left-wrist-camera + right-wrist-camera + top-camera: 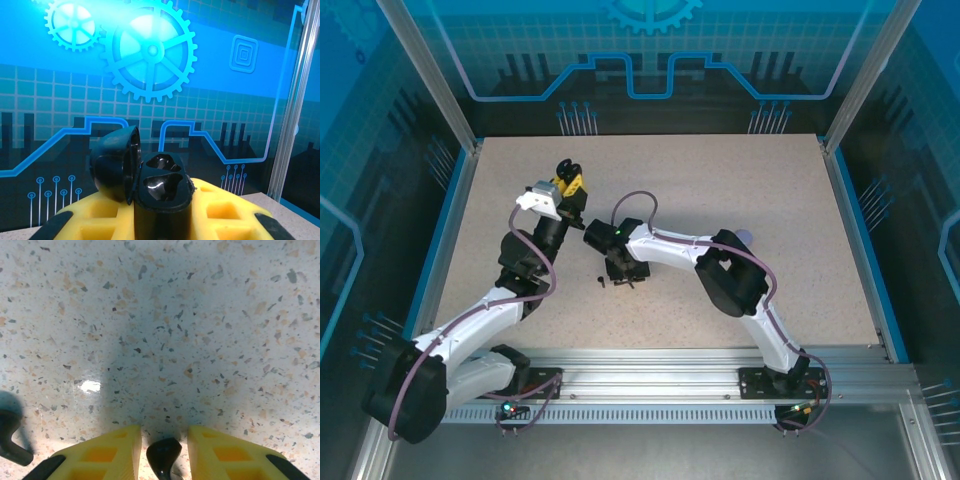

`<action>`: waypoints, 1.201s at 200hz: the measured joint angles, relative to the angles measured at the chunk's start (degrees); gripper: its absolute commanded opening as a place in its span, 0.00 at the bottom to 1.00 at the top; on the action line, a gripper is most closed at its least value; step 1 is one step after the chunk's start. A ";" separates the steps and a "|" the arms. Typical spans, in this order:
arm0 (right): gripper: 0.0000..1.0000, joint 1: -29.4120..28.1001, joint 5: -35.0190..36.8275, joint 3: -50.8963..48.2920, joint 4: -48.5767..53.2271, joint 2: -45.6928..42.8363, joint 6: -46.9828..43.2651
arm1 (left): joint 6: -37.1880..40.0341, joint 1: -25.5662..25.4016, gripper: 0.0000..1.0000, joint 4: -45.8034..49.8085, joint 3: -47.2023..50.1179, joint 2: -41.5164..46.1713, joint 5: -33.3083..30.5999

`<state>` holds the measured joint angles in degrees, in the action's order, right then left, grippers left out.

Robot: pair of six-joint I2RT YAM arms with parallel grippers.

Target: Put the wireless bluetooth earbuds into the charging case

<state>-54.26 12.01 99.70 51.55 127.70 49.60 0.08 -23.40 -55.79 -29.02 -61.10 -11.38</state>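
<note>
Arm bases: you are looking at both arms bolted to the near rail (pixel 650 382), with the left arm (pixel 470 335) bending up and away and the right arm (pixel 730 280) reaching leftward over mid-worktop.
Right claw: your right claw (pixel 164 432) is pointing straight down at the speckled worktop (pixel 200 315). Its yellow fingers (pixel 105 455) are standing apart and straddling one black earbud (pixel 164 456). A thin gap is showing on each side, so the claw is not yet pinching it.
Other bud: a second earbud (pixel 11 437), also black, is lying on the worktop off to the left of that claw, apart from the fingers.
Left claw: your left claw (pixel 162 212) is hanging raised above the worktop, beyond and to the left of the right claw. It is clamping closed on the black charging case (pixel 162 185).
Case: it is sitting upright between the fingers with its lid (pixel 114 165) swinging open to the left and two glossy sockets facing the wrist camera.
Backdrop: a blue wall panel (pixel 150 50) printed with gears is standing behind the case.
</note>
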 measured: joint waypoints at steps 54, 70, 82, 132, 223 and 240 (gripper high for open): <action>0.19 -0.24 0.15 -0.52 -1.01 -0.20 -0.59 | -0.17 0.00 0.00 0.17 -0.02 0.00 0.00; 0.15 -0.24 0.20 -1.14 -1.51 -0.63 -0.74 | -0.20 0.00 0.00 0.33 -0.02 0.00 0.02; 0.13 -0.24 0.24 -1.81 -1.97 -1.11 -0.81 | -0.22 0.00 0.00 0.46 -0.02 0.00 0.02; 0.13 -0.22 1.07 -7.10 -3.13 -4.59 -0.81 | -1.38 0.00 0.00 1.55 -0.02 0.00 0.07; 0.13 4.46 3.13 -18.82 -5.35 -21.38 -0.87 | -1.73 0.00 0.00 1.88 0.42 1.18 5.64; 0.13 7.06 3.65 -19.91 -5.77 -25.90 -1.46 | -1.81 0.00 0.00 1.86 0.79 1.29 8.13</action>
<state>-47.20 15.66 79.79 45.78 101.80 48.14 -1.74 -23.40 -53.93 -28.23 -59.81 -3.25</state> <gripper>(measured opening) 0.129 0.224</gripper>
